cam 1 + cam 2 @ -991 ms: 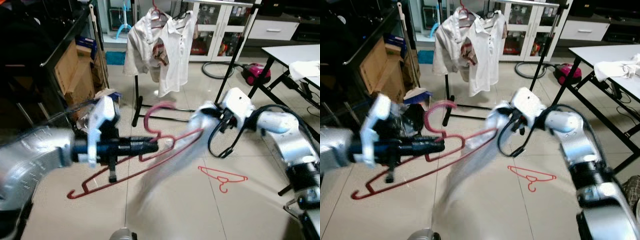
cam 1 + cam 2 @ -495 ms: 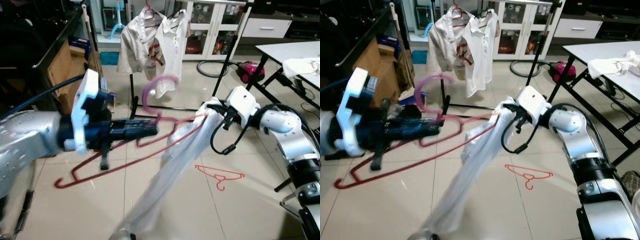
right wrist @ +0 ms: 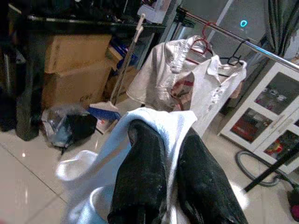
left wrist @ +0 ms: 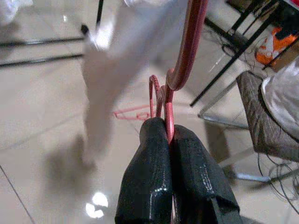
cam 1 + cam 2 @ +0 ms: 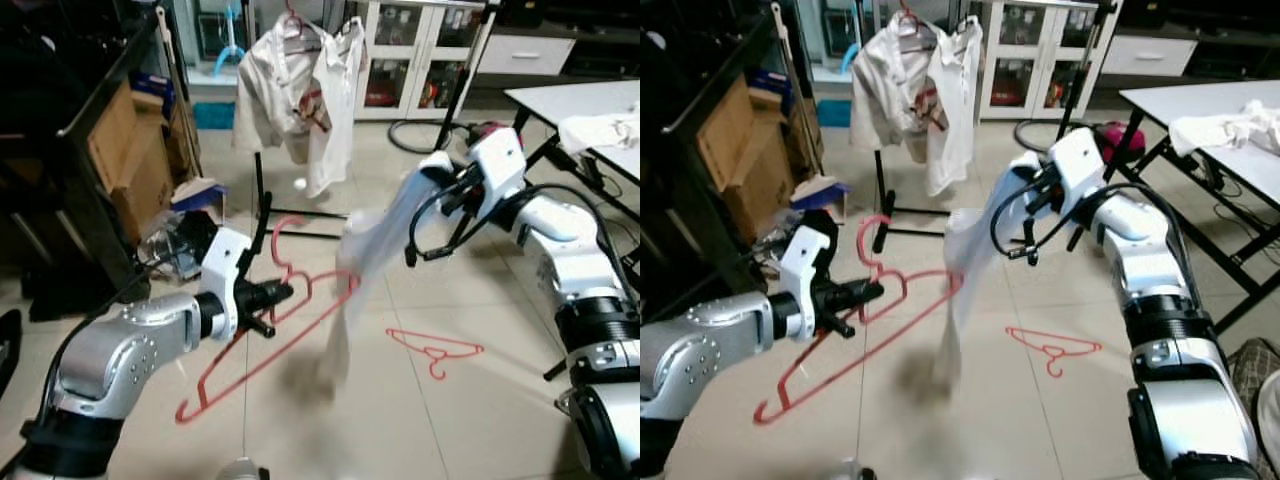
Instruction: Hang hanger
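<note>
My left gripper [image 4: 167, 140] was clamped on the red hanger [image 5: 262, 335], my right gripper [image 3: 163, 140] on the white garment [image 5: 370, 250], both well short of the far clothes rack [image 5: 262, 190], so hanging remained.

You see a red hanger [image 5: 262, 330] pinched in black fingers [image 4: 154, 177], white garment [image 5: 970, 250] blurred, 2nd red hanger [image 5: 436, 350] on beige floor tiles [image 5: 480, 420], white shirts [image 5: 300, 95] w/ red print.
</note>
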You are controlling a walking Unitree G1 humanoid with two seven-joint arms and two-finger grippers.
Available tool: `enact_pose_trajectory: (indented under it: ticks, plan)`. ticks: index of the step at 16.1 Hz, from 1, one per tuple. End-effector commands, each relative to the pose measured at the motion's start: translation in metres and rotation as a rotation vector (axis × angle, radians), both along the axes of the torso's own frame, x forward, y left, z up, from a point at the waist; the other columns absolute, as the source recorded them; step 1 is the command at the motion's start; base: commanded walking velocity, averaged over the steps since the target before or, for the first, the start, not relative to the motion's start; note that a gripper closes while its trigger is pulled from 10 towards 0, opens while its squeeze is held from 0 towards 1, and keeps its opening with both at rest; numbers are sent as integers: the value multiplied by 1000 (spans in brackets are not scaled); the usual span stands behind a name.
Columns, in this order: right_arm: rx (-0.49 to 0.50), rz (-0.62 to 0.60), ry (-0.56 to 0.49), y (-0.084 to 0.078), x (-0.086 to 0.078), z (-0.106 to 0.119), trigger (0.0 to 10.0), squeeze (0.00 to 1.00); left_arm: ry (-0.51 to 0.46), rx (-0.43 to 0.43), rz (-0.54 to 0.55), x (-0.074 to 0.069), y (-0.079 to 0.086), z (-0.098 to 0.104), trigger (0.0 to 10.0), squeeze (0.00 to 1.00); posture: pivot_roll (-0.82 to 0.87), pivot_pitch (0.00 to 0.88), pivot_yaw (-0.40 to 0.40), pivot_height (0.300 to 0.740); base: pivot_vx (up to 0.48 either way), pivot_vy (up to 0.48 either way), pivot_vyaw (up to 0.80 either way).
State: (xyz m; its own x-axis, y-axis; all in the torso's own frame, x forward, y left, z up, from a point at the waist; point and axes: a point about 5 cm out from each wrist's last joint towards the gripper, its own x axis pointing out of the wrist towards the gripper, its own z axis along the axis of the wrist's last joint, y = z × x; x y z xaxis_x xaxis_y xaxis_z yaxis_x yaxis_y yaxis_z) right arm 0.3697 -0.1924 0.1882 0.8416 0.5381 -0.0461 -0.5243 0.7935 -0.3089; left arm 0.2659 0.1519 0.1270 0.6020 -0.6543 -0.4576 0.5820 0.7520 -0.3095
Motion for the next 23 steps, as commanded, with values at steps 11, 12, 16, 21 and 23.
enact_pose_trajectory:
  ticks: [11,12,16,21,23]
  plan:
    - [-74,35,-36,-1,0,7,10000,0,-509,-96,-429,-22,20,143,10000,0,59,0,-41,740,0,0,0]
    - [-82,56,-20,-2,-2,5,10000,0,-600,-121,-428,-22,22,161,10000,0,58,0,-42,740,0,0,0]
    - [-136,-1,20,-23,-3,-4,10000,0,-693,-140,-481,-32,24,171,10000,0,43,0,-46,740,0,0,0]
    - [-57,158,54,-13,-17,6,10000,0,-989,-291,-110,10,38,197,10000,0,42,0,-48,740,0,0,0]
    - [-73,258,76,-6,-27,8,10000,0,-1065,-357,-22,23,42,212,10000,0,39,0,-51,740,0,0,0]
